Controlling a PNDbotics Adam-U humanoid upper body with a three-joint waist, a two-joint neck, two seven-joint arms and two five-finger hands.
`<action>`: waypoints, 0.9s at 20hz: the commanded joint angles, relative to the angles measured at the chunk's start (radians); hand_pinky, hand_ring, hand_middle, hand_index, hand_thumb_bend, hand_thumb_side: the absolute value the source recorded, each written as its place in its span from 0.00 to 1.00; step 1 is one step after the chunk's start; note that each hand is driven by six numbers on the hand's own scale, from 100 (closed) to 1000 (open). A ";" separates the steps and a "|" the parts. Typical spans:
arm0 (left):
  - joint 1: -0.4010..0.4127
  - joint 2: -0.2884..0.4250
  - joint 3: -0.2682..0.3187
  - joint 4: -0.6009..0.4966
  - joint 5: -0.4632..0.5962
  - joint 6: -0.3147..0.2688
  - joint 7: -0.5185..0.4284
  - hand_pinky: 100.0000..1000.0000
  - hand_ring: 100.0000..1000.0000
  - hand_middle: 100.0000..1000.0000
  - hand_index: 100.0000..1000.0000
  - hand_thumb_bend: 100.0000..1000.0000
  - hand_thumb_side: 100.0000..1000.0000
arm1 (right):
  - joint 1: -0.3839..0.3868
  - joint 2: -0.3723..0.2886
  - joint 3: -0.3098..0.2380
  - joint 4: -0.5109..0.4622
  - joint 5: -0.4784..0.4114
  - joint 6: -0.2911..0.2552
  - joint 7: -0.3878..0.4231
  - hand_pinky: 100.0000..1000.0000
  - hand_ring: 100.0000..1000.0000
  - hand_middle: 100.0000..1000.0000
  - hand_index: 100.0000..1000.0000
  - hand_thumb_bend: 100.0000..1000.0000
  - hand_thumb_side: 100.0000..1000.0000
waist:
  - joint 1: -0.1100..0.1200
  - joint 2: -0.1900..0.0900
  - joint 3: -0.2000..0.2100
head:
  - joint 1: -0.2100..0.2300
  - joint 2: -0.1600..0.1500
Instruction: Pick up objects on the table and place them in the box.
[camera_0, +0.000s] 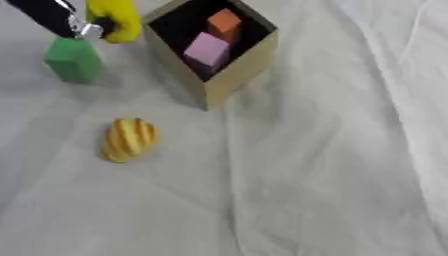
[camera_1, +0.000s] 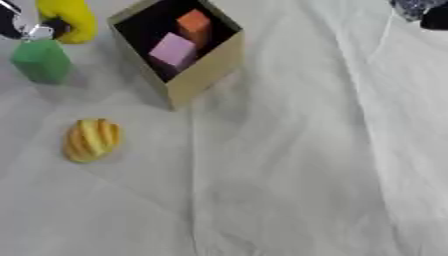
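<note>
1. Count: one box (camera_0: 229, 75), tan outside w/ dark interior, open top; two blocks inside it, one pink block (camera_0: 206, 50) and one orange block (camera_0: 225, 23); one green block (camera_0: 73, 60), one yellow object (camera_0: 118, 19) and one striped yellow-orange object (camera_0: 129, 139) outside the box.
2. Left hand (camera_0: 54, 17) enters from upper-left corner, black w/ a silver joint; it touches the yellow object, which sits at its tip just beside the box's left wall. Cannot tell whether the fingers curl round it or rest against it.
3. Green block stands upright directly below the left hand, close to it; contact not discernible.
4. Striped object lies alone on the cloth, nearer the viewer, well apart from the hand and left of the box's near corner.
5. Pink block lies toward the box's near side, orange block toward its far side.
6. Right hand: only a dark shape at upper-right corner of right eye view; unclear.
7. Surface: white cloth (camera_0: 332, 165) w/ long creases covering the table.
</note>
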 joint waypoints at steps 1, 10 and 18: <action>-0.053 -0.049 0.025 0.091 -0.035 -0.019 0.024 0.75 0.63 0.55 0.65 0.13 0.22 | -0.023 -0.015 -0.005 -0.007 -0.005 -0.003 0.009 0.89 0.83 0.69 0.88 0.00 0.53 | 0.000 -0.022 -0.007 | 0.017 -0.020; -0.100 -0.161 0.072 0.268 -0.139 -0.049 0.128 0.76 0.64 0.56 0.67 0.16 0.22 | -0.060 0.006 0.005 -0.010 -0.011 -0.006 0.019 0.89 0.83 0.68 0.88 0.00 0.54 | 0.006 -0.001 -0.039 | 0.048 -0.038; -0.096 -0.185 0.076 0.312 -0.172 -0.082 0.148 0.83 0.78 0.76 0.87 0.43 0.38 | -0.072 0.017 0.007 -0.006 -0.015 -0.007 0.023 0.89 0.83 0.68 0.88 0.00 0.55 | 0.006 0.016 -0.046 | 0.058 -0.043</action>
